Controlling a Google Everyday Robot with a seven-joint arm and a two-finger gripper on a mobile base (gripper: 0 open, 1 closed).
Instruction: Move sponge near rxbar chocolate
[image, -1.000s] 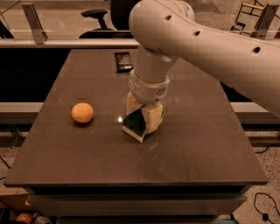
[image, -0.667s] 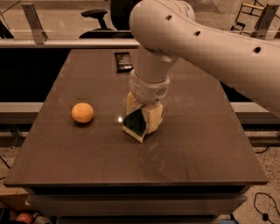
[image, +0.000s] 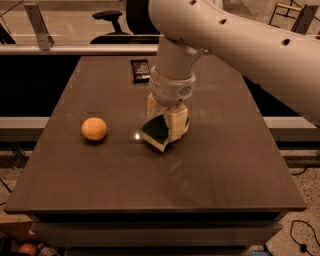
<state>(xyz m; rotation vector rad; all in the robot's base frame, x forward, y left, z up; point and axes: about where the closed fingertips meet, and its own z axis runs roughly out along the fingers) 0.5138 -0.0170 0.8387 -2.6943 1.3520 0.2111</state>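
The sponge (image: 156, 131), dark green on top with a pale yellow edge, is tilted between the fingers of my gripper (image: 166, 125) near the middle of the table. The gripper is shut on the sponge, and its lower corner is at or just above the tabletop. The rxbar chocolate (image: 140, 70), a flat dark bar, lies at the far side of the table, behind the gripper and slightly left, partly next to my arm.
A round orange fruit (image: 94, 128) sits on the dark table (image: 225, 170) to the left of the gripper. My large white arm crosses the upper right. An office chair and a rail stand beyond the far edge.
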